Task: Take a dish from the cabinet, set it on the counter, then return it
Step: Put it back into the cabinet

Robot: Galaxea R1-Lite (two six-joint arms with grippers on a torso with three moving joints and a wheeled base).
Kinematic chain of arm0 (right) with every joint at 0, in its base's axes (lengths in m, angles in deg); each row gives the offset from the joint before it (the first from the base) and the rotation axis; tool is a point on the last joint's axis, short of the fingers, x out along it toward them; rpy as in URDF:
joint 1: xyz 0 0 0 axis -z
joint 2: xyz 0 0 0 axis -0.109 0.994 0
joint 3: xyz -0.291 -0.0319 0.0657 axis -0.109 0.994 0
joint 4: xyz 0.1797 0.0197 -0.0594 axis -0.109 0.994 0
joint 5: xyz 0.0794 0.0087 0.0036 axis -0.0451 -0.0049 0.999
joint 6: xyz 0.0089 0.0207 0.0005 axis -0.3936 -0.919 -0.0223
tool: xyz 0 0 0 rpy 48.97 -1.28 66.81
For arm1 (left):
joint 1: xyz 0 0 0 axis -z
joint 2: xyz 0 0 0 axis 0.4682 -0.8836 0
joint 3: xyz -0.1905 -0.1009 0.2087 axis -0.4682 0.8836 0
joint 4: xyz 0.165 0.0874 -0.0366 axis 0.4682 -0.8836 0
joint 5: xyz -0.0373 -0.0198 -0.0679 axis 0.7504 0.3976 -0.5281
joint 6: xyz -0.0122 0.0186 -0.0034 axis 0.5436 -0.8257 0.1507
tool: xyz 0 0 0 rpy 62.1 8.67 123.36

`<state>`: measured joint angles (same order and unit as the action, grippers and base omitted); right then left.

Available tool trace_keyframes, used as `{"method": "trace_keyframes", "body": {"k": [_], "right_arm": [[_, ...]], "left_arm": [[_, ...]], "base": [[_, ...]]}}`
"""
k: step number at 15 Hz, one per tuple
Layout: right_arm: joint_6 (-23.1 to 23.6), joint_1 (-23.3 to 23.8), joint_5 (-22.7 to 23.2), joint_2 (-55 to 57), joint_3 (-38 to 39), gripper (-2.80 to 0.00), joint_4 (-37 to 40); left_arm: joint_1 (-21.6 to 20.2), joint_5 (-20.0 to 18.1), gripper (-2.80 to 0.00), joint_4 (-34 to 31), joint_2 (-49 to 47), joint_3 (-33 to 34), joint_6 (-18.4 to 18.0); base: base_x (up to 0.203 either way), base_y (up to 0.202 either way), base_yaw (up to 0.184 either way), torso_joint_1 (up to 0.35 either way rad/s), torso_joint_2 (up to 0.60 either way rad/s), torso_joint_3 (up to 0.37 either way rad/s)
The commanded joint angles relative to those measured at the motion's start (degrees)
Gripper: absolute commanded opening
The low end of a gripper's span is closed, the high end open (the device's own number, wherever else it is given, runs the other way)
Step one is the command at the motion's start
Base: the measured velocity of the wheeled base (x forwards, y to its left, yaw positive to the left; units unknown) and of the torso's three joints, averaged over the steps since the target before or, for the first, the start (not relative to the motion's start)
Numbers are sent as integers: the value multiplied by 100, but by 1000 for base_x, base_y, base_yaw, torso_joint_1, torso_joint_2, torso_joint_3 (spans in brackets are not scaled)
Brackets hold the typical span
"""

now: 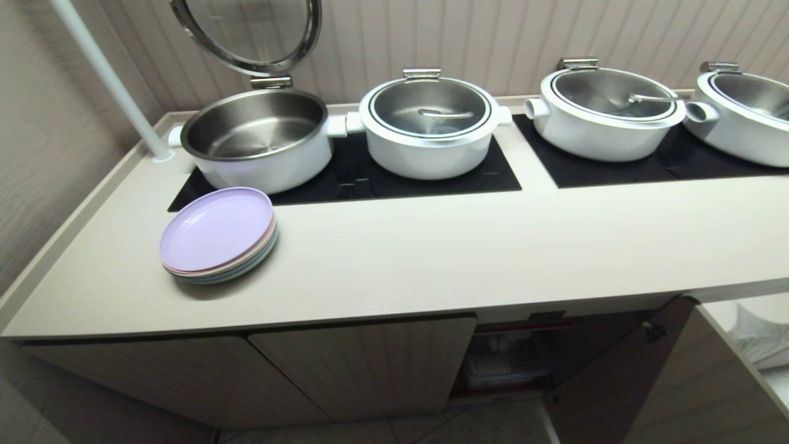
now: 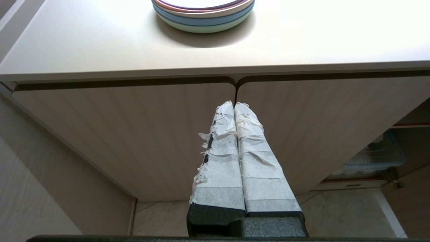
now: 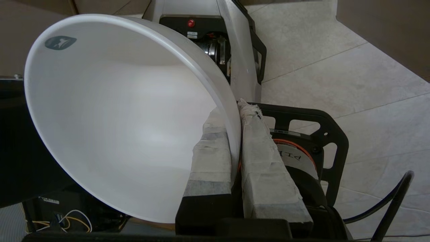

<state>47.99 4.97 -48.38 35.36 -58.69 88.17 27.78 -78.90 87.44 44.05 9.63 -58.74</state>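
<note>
While the counter (image 1: 431, 246) stretches wide and pale across the head view, everything else sits on it or under it, so take it as the landmark. Beneath its front edge is the cabinet (image 1: 363, 364), two ribbed doors shut on the left side, and to their right a door (image 1: 616, 370) swung open on a dark inside with a red-edged shelf (image 1: 524, 325) and a clear plastic box (image 1: 502, 364) on it. Set into the counter's back half are two black hob panels (image 1: 370, 176), and on them four white pots: the leftmost pot (image 1: 259, 139) has its round lid (image 1: 246, 34) tipped up, the other three are covered. Near the counter's left front corner rests a stack of plates (image 1: 217, 235), lilac on top, pink, blue and green rims below. Now the dish! It is a white bowl (image 3: 117, 114), not on the counter and not in the cabinet: the right gripper (image 3: 235, 141) has it clamped by the rim, one taped finger inside, one outside, bowl tilted on edge above the tiled floor (image 3: 352, 84) and the robot's own base. The left gripper (image 2: 234, 107) is parked below the counter edge, facing the closed doors, its taped fingers (image 2: 250, 148) pressed together on nothing.
</note>
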Motion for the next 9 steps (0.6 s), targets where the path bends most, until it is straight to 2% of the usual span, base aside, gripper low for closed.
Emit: {"method": "trace_keyframes", "body": {"k": [1,9], "right_arm": [[-1,6,6,25,-12,-280,29],[-10,-64,15,-11,-117,-280,81]], "left_arm": [[-4,0,-280,0,2,0,4],[-4,0,-280,0,2,0,4]], "base": [[0,0,0,0,0,0],[0,0,0,0,0,0]]}}
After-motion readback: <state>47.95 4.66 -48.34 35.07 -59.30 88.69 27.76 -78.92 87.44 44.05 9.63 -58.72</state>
